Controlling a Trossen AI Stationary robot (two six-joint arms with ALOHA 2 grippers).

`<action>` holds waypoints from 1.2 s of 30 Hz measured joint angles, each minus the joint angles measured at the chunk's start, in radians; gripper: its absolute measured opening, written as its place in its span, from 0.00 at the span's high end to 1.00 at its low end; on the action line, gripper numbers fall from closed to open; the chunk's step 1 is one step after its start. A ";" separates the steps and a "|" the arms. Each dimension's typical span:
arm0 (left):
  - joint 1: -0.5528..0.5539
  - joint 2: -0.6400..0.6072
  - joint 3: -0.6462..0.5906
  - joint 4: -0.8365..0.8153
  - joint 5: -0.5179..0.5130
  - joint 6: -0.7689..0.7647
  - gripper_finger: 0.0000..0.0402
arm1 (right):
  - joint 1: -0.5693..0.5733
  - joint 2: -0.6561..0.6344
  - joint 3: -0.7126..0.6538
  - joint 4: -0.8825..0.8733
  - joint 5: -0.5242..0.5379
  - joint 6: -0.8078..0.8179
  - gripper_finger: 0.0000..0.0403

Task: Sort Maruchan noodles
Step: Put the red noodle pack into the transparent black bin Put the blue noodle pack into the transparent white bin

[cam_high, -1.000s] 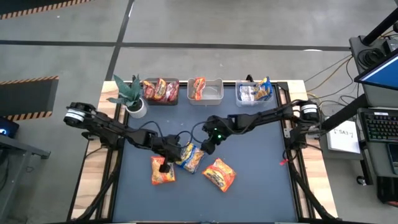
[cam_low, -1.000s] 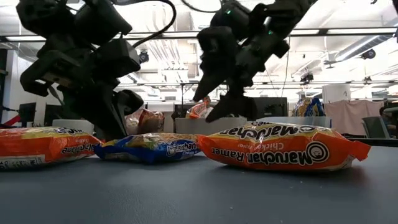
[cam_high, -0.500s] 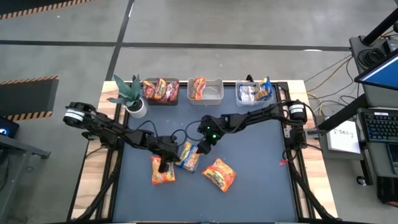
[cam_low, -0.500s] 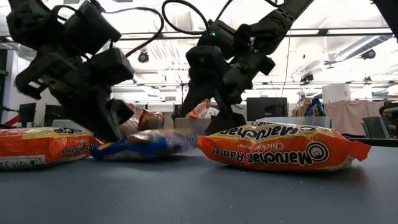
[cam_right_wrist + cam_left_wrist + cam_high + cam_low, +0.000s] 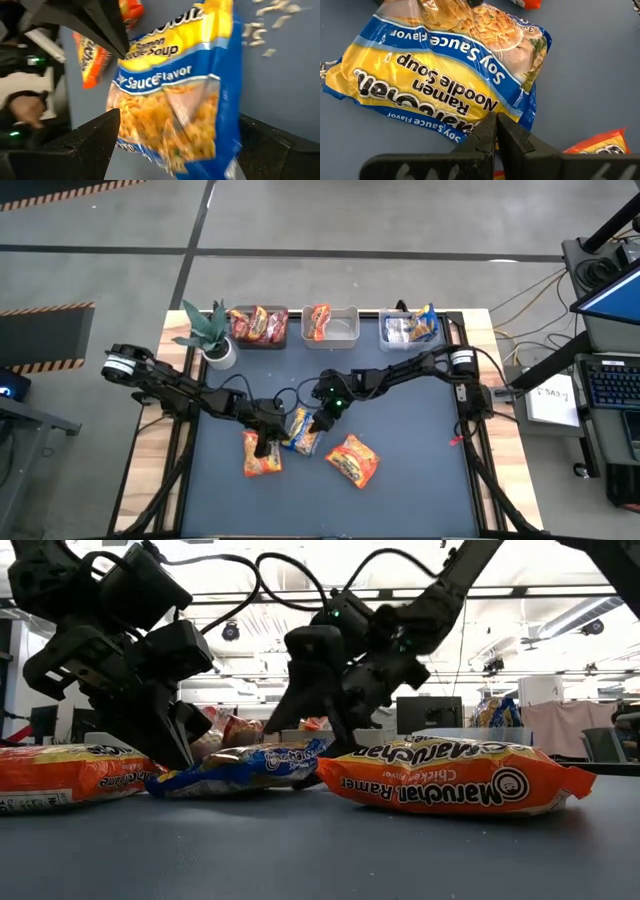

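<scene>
On the dark surface [image 5: 420, 440], near its middle, a blue-and-yellow noodle packet [image 5: 304, 430] lay between the two grippers. The left gripper [image 5: 268, 436] pressed against one edge of that packet with its fingers [image 5: 490, 137] clenched together, holding nothing. The right gripper [image 5: 321, 420] stood over the packet's other end, fingers [image 5: 95, 131] spread wide on either side of it, not gripping it. An orange packet [image 5: 261, 456] lay just beside the left gripper, and a second orange packet [image 5: 352, 460] lay near the blue one on the right arm's side. Along the far edge stood three bins: one [image 5: 262, 340] with dark red packets, one [image 5: 343, 338] with an orange packet, one [image 5: 398, 342] with blue-and-yellow ones. A potted plant [image 5: 212, 335] stood beside them.
</scene>
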 joint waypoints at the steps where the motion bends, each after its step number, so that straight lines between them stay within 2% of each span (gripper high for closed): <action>1: 0.000 0.000 0.000 0.001 -0.001 -0.002 1.00 | -0.001 0.012 0.000 0.035 -0.022 0.022 0.17; 5: 0.000 0.001 0.000 0.002 -0.002 -0.005 1.00 | -0.004 0.047 0.001 0.139 -0.084 0.088 0.17; 11: 0.000 0.001 0.000 0.006 -0.006 -0.002 1.00 | -0.011 0.047 0.001 0.145 -0.096 0.091 0.22; 21: 0.000 0.002 0.006 0.007 -0.010 0.000 1.00 | -0.011 0.047 0.001 0.143 -0.095 0.096 0.48; 28: 0.000 -0.016 0.014 -0.003 -0.014 0.005 1.00 | -0.010 0.043 0.000 0.136 -0.099 0.054 0.63; 32: -0.001 -0.059 0.021 -0.057 -0.013 0.024 1.00 | -0.014 0.035 -0.001 0.137 -0.103 0.015 0.70; 36: 0.000 -0.141 0.028 -0.150 -0.021 0.046 1.00 | -0.028 0.024 -0.001 0.135 -0.110 -0.018 0.72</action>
